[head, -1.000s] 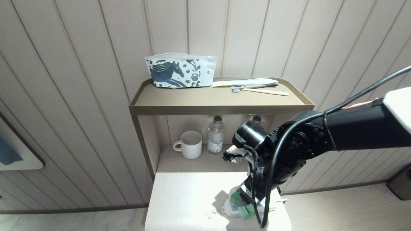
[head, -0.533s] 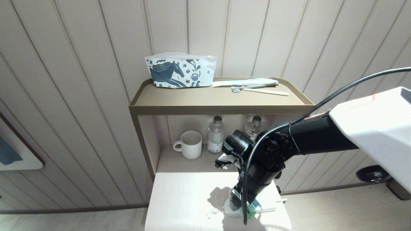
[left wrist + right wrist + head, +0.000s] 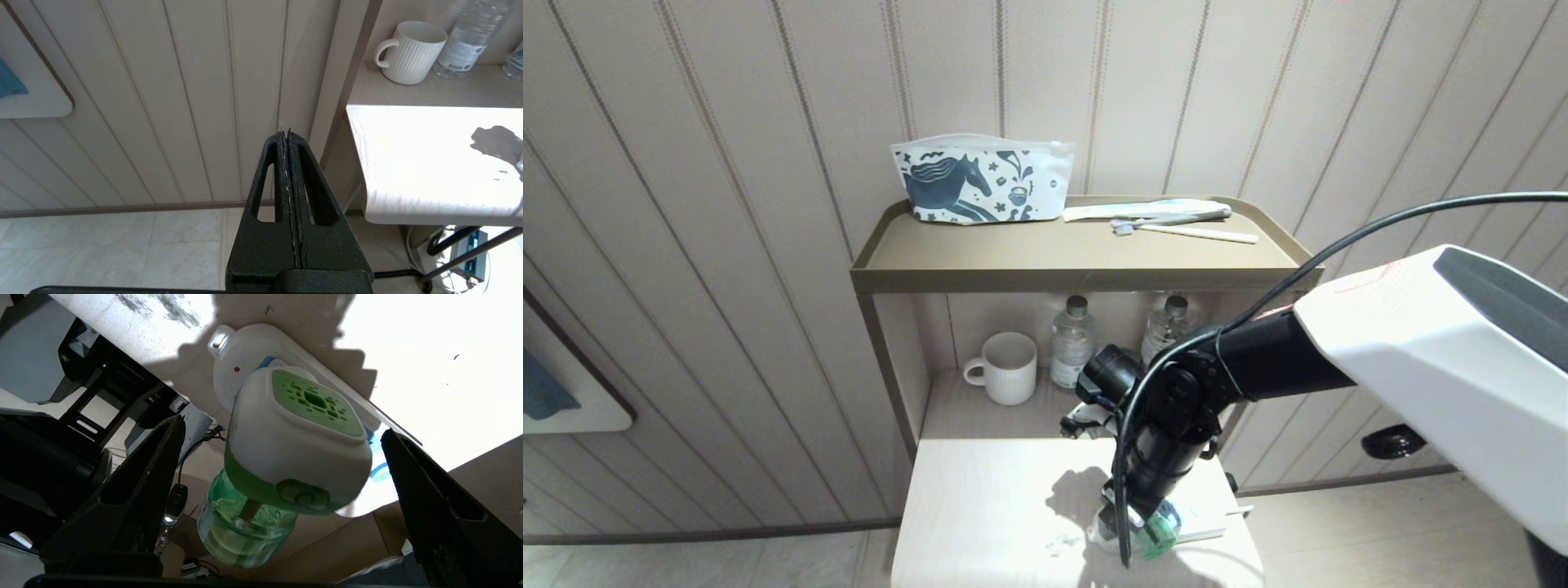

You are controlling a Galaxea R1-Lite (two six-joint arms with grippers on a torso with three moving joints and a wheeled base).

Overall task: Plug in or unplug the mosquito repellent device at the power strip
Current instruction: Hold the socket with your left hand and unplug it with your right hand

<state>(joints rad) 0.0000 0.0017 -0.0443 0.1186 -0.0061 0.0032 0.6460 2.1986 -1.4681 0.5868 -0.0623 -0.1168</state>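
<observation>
The right gripper (image 3: 282, 457) points down at the near right, its fingers (image 3: 135, 490) spread wide. The left gripper (image 3: 288, 134) sits parked, fingers pressed together.

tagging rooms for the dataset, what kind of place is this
Probably a hotel room or bedroom nook: a panelled wall, a shelf with a toiletry pouch and toothbrush, a mug and water bottles below.

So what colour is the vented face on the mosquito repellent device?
Bright green, set in a white head on the mosquito repellent device; clearest in the right wrist view.
</observation>
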